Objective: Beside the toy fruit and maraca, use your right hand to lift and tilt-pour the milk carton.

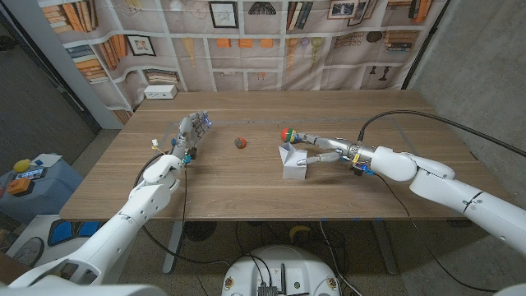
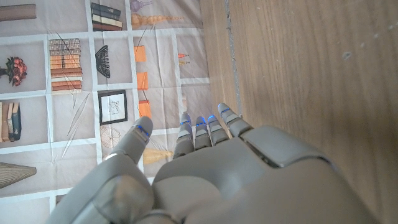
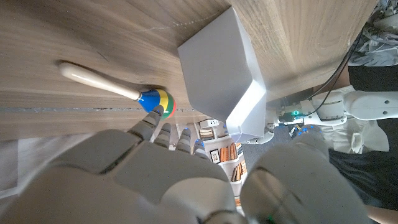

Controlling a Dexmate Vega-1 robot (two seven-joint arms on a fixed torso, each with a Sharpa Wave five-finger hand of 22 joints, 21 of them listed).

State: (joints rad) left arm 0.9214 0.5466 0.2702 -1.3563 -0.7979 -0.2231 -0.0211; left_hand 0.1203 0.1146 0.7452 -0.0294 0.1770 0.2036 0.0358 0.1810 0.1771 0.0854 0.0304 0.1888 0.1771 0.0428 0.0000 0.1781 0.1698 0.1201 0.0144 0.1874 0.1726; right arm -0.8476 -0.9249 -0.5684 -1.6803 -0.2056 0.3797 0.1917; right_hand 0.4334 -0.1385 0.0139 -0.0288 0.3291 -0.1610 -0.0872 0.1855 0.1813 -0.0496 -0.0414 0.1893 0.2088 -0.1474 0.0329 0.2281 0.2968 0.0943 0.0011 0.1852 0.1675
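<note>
A pale wooden surface [image 1: 246,185] carried three small things. A white milk carton [image 1: 292,160] stood upright right of centre, and a maraca [image 1: 289,134] with a red, green and blue head lay just behind it, its pale handle pointing toward the right edge. A small dark reddish toy fruit [image 1: 241,143] sat well apart to the carton's left, near the middle. A white box [image 1: 160,92] rested at the far left corner.
</note>
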